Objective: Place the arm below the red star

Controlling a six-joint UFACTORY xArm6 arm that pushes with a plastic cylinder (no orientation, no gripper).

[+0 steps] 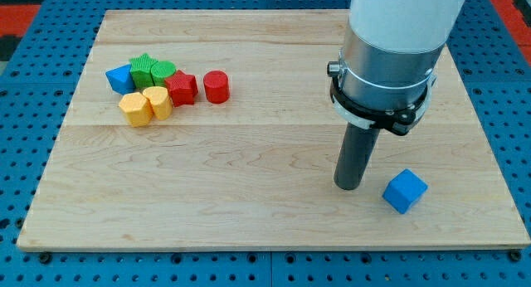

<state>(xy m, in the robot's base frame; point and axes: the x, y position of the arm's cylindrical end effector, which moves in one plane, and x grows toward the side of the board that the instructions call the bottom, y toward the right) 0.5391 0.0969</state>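
My tip (348, 186) rests on the wooden tabletop (249, 196) in the view's right half, just left of a blue cube (405, 191) and close to it without clearly touching. This tool is a plain dark rod under a grey and white arm body (390, 55), so it has nothing to spread or pinch.

The red star (182, 88) sits well apart from my tip, in a cluster near the view's upper left. A red cylinder (216, 86) stands just to its right. Touching or nearly touching the star's left side are a green cylinder (162, 71) and a green star (143, 70), with a blue block (119, 78) at the cluster's far left. Two yellow blocks (145, 105) lie along the cluster's lower edge.
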